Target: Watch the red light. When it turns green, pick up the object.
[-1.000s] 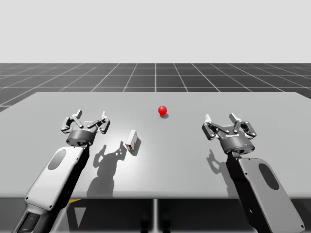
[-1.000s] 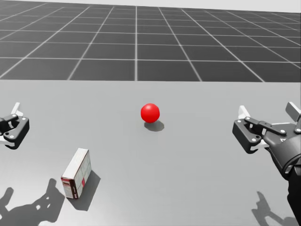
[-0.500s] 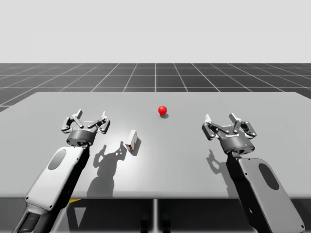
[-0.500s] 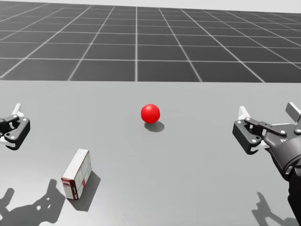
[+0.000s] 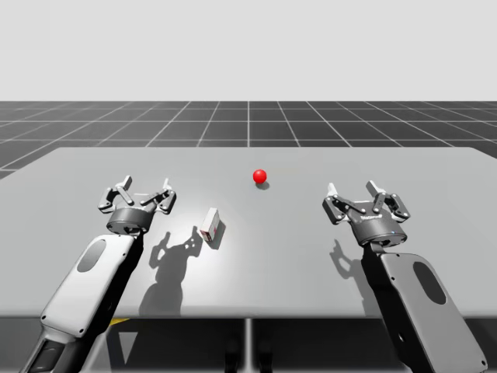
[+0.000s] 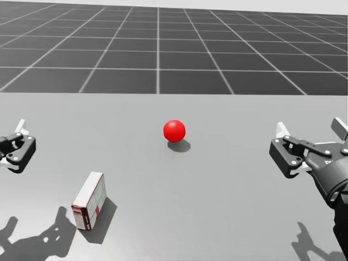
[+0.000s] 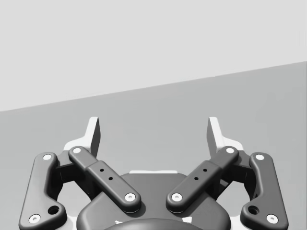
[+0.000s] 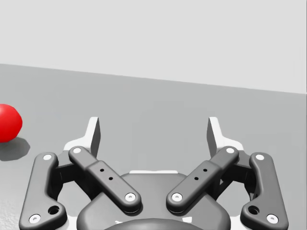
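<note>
**Progress: light red, box untouched**

Signal light [image 5: 259,176], a small sphere near the far middle of the table [image 5: 311,256], showed red. By the task's condition, the pick-up was therefore judged not yet due. The white-and-red box [image 5: 210,227], the object to be lifted, rested on the table between the left end effector [image 5: 145,189] and the light, near that end effector but apart from it. The right end effector [image 5: 353,192] hovered above the table on its own side, well apart from the box. Both end effectors had their fingers spread wide with nothing between them, as both wrist views confirmed.

No part of the task proper was done: the change to green, the reach, the grasp and the lift all remained.

In the head view the left end effector was cut off at the picture's edge, and the right arm ran out at the corner. The box's faces turned away from the cameras were hidden, and its print was too small to make out. In the right wrist view the light lay partly cut off, off to one side of the fingers.
</note>
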Robot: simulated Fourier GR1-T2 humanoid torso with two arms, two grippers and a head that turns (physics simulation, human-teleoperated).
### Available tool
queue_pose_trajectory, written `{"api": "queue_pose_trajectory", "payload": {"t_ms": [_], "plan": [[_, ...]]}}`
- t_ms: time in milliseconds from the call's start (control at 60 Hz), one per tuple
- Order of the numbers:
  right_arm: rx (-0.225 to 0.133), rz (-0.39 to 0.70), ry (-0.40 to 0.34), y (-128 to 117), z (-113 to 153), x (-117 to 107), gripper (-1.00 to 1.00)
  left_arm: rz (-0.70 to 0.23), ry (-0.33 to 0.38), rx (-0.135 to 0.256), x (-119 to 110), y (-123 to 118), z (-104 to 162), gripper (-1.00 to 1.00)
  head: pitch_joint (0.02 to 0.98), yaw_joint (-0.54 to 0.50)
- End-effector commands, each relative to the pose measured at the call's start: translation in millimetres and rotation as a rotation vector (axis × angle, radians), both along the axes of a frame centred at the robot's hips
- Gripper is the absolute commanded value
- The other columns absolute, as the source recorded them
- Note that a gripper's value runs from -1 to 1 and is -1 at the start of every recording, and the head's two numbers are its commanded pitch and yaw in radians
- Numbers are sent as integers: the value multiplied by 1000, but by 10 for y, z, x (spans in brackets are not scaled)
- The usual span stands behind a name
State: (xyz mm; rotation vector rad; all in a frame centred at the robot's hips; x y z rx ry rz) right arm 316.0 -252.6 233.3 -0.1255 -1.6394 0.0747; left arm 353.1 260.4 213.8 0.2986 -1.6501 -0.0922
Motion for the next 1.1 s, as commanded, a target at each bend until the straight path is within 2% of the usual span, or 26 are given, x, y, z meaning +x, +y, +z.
{"api": "queue_pose_trajectory", "payload": {"t_ms": [17,883,1017,1100], "plan": [[-5,-1,-3,1,-2,0,-1000,1,-1,-2,3,2,0,-1000,583,-62],[-4,1,-5,-1,5,-5,-1000,-13,8,-11,-2,-1,2,-1000,587,-62],[-4,2,-5,-1,7,-8,-1000,-12,7,-8,-1,-1,-1,-1000,615,-45],[-2,2,-7,-3,15,-12,-1000,-12,9,-7,2,-5,-9,-1000,660,7]]}}
